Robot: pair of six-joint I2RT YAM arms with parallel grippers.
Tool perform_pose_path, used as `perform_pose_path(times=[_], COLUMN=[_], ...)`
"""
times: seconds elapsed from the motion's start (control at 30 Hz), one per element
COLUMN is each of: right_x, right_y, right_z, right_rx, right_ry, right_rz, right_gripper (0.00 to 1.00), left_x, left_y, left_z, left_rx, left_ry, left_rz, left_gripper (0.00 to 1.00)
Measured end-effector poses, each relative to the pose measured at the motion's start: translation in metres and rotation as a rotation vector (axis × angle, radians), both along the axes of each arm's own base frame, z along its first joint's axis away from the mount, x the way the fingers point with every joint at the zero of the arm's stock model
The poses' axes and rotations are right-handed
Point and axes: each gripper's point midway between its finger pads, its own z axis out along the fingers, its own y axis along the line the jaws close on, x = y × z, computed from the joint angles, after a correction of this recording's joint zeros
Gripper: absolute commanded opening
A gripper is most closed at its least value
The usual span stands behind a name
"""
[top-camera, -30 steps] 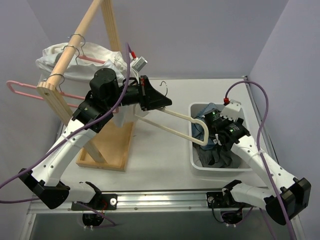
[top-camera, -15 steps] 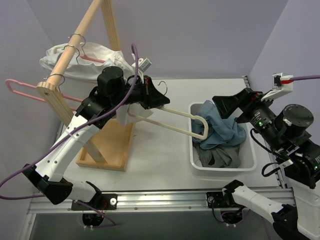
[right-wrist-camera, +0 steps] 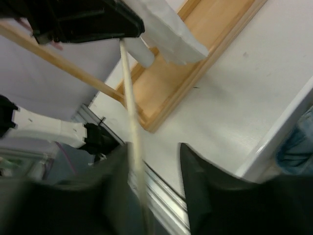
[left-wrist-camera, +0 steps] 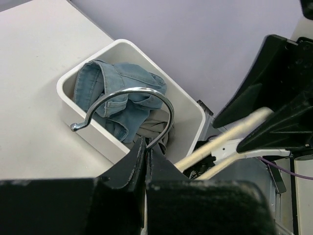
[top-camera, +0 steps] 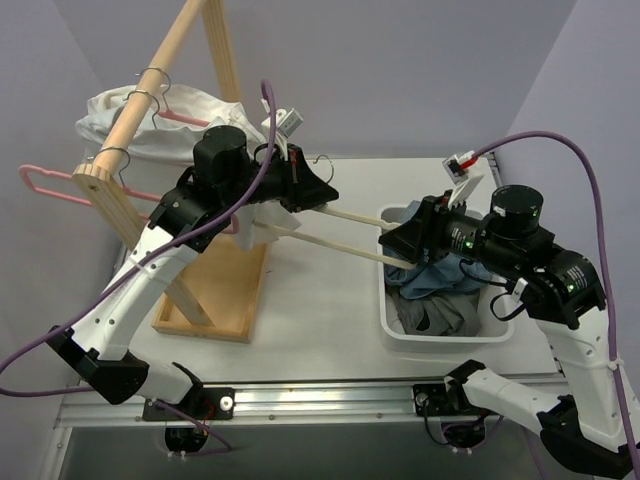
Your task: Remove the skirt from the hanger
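The hanger [top-camera: 45, 182], pink and bare, hangs at the left end of the wooden rail, far from both grippers. Dark grey cloth [top-camera: 430, 315], seemingly the skirt, lies in the white bin [top-camera: 385, 310] under blue denim [top-camera: 450, 272]. My left gripper [top-camera: 322, 192] [left-wrist-camera: 145, 139] is shut on the silver hook [left-wrist-camera: 132, 90] of a cream hanger [top-camera: 330, 246], held level above the table. My right gripper [top-camera: 392, 245] [right-wrist-camera: 153, 147] is at that hanger's far end over the bin. Its jaws stand apart, with the cream bar [right-wrist-camera: 128, 93] lying against one finger.
A wooden rack [top-camera: 130, 130] with a flat base [top-camera: 215, 300] stands at the left. A white shirt [top-camera: 120, 120] hangs there on another pink hanger [top-camera: 185, 118]. The bin's rim [left-wrist-camera: 93, 132] is below the cream hanger's end.
The right arm rose out of the bin, swung out to the right, then came back to the cream hanger's far end. The left arm held the hanger at about the same height.
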Motion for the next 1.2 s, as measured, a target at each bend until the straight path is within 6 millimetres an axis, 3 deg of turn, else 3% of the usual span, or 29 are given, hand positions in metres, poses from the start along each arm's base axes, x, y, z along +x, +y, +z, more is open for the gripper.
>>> perform_pose_path(times=[0.03,0.07,0.1,0.13,0.17,0.33,0.47,0.77,1.0,1.2], right_x=[-0.003,-0.005,-0.008,-0.011,-0.013,-0.011,-0.010,-0.013,-0.008,0.011], right_y=[0.000,0.000,0.000,0.001,0.002,-0.005,-0.009,-0.014,0.001,0.027], right_z=[0.000,-0.001,-0.002,-0.001,-0.001,-0.010,-0.010,0.000,0.027,0.081], right_rx=[0.003,0.004,0.009,0.014,0.018,0.003,-0.001,0.004,0.067,0.141], right_ry=[0.000,0.001,0.006,0.005,0.000,0.005,-0.007,-0.057,-0.140,-0.219], right_rz=[0.011,0.017,0.025,0.038,0.047,0.003,-0.018,-0.030,0.038,0.116], right_gripper=[0.00,0.00,0.00,0.00,0.00,0.00,0.00,0.00,0.00,0.00], left_x=[0.000,0.001,0.001,0.001,0.001,-0.004,-0.026,-0.137,-0.205,-0.211], left_y=[0.000,0.000,0.000,0.000,0.000,0.001,0.010,0.065,0.106,0.114], left_z=[0.000,-0.001,0.000,0.000,-0.001,0.005,0.023,0.071,0.060,0.024], left_rx=[0.002,0.003,0.003,0.006,0.008,-0.008,-0.064,-0.243,-0.284,-0.235], left_ry=[-0.001,0.000,0.002,-0.003,-0.007,-0.008,-0.039,-0.162,-0.256,-0.193], left_rz=[0.001,0.002,0.003,0.003,0.001,-0.011,-0.050,-0.223,-0.313,-0.295], left_gripper=[0.02,0.02,0.23,0.54,0.95,0.94,0.94,0.94,0.94,0.94])
